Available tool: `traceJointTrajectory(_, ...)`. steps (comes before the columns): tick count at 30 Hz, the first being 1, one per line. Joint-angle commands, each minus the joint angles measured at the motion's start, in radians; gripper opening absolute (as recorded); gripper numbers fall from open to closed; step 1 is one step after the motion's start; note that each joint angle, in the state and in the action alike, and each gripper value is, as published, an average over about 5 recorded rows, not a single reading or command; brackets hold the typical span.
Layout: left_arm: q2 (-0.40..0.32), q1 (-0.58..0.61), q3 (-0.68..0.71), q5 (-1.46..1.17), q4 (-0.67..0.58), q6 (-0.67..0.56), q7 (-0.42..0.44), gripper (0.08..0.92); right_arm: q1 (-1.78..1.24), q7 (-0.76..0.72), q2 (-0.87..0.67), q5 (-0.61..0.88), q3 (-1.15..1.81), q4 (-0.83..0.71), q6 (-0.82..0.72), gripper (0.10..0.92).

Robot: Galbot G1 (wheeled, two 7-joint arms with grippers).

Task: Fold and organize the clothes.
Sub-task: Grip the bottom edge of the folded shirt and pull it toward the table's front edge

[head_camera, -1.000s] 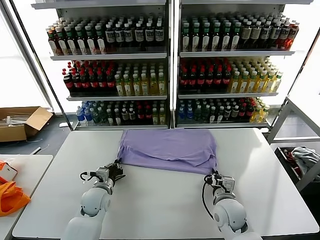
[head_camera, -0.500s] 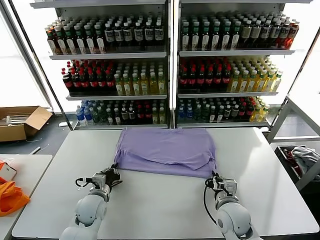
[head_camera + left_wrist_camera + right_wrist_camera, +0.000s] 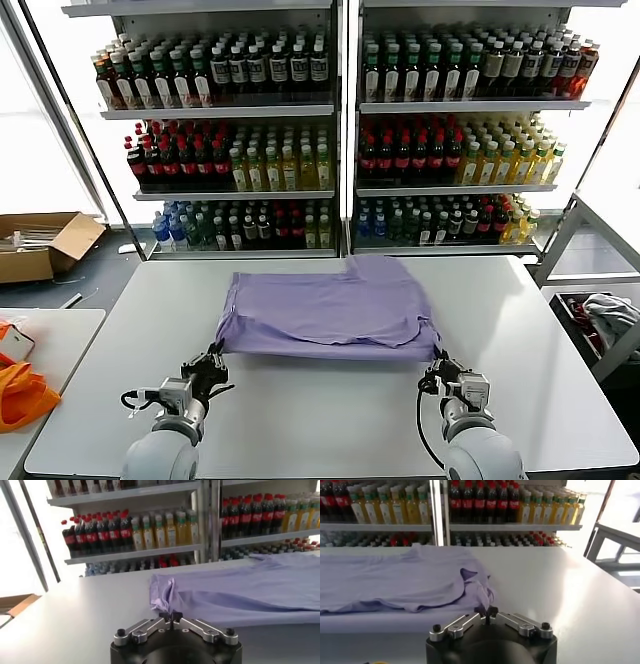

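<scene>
Left claw (image 3: 212, 362): nearest the robot, on its left side; fingers pinched together on the near-left corner of the shirt, which bunches just beyond the fingertips.
Right claw (image 3: 441, 372): nearest on the right side; likewise clamped on the near-right corner, a small gather of cloth at its tips.
T-shirt (image 3: 330, 310): lavender, thin and soft, spread on the white table (image 3: 560, 400) just beyond and between the two claws; its near edge is lifted slightly and stretched taut from one claw to the other.
Long axis: runs side to side, from the left claw across to the right claw; the short way runs off from the claws toward the shelves.
Facing: what looks like the neck end lies at the right side, by the right claw; no print shows.
Step in hand: it looks like a dragging or folding pull, both corners held.
Next move: likely both claws travelling together at even height, so the edge stays straight.
Beyond: drink shelves (image 3: 340, 130) stand past the table's far edge.
</scene>
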Motion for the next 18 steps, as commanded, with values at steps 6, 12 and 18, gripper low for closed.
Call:
traceJointTrajectory(6, -0.005, 0.326, -0.010, 0.024, -0.221, -0.023, -0.014, 0.086, -0.204, 0.010, -0.009, -0.027, 0.017, 0.112, 0.002, 0.120)
traceJointTrajectory(12, -0.002, 0.350, -0.020, 0.040, -0.216, -0.028, -0.014, 0.086, -0.273, 0.016, -0.006, -0.044, 0.034, 0.131, 0.003, 0.120)
traceJointTrajectory(18, -0.009, 0.339, -0.014, 0.044, -0.180, -0.046, -0.005, 0.086, -0.294, 0.019, 0.009, -0.068, 0.022, 0.135, 0.004, 0.120)
